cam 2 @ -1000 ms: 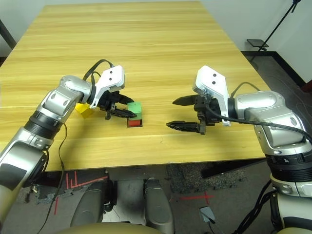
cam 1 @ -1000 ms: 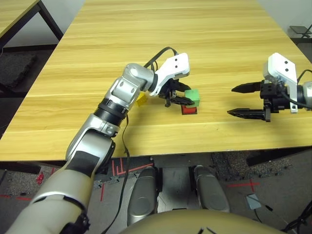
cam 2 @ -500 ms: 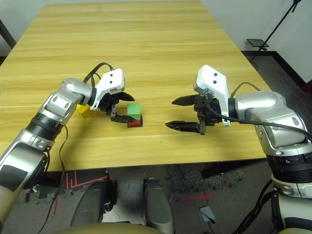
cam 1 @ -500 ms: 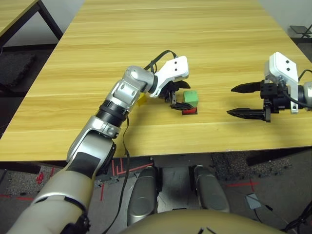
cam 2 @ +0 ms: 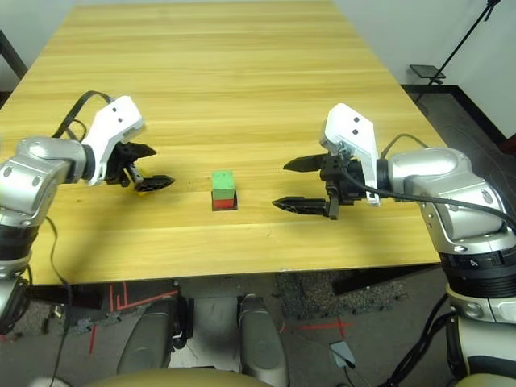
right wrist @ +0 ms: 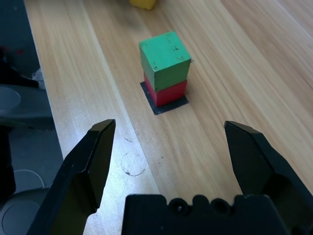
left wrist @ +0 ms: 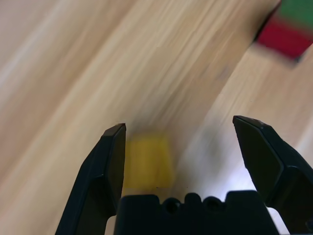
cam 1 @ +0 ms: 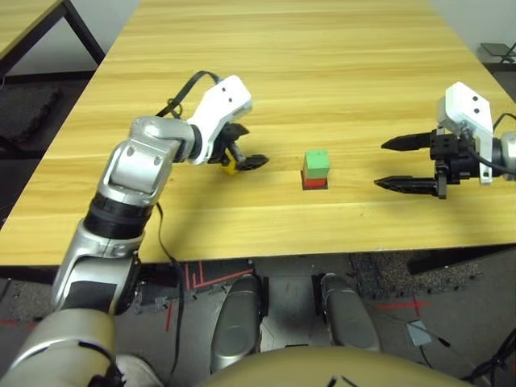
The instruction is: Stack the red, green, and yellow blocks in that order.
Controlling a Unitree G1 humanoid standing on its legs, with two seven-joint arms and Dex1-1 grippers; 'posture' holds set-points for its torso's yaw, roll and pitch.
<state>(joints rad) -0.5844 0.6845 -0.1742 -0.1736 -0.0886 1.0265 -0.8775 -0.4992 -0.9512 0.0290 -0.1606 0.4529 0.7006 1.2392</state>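
Sitting near the table's front edge, the green block (cam 1: 316, 161) rests squarely on the red block (cam 1: 314, 181), which sits on a flat black square patch (right wrist: 166, 105) on the pale wood-grain table (cam 1: 322, 72). Left gripper (cam 1: 242, 151) is off to the stack's left w/ jaws open, at the yellow block (cam 1: 231, 167), which lies on the table; can't tell from head views whether a finger touches it. Right gripper (cam 1: 397, 164) hangs to the stack's right, well apart from it, jaws wide open & empty, fingers pointing toward the stack.

Left wrist view: yellow block (left wrist: 146, 161) appears just beside one black finger (left wrist: 110, 161), w/ a clear gap to the other; stack blurred in a corner. Right wrist view gives what head views don't: faint speckles on the green block's (right wrist: 165, 58) top face, the patch poking out from under the red block (right wrist: 168, 91) on its near sides, plus a scrap of yellow past the stack.

Blocks are matte cubes, crisp-edged, same size. Fingers are black, tapering to blunt points. White housing on each wrist, silver forearms, black cable looping off the left arm.
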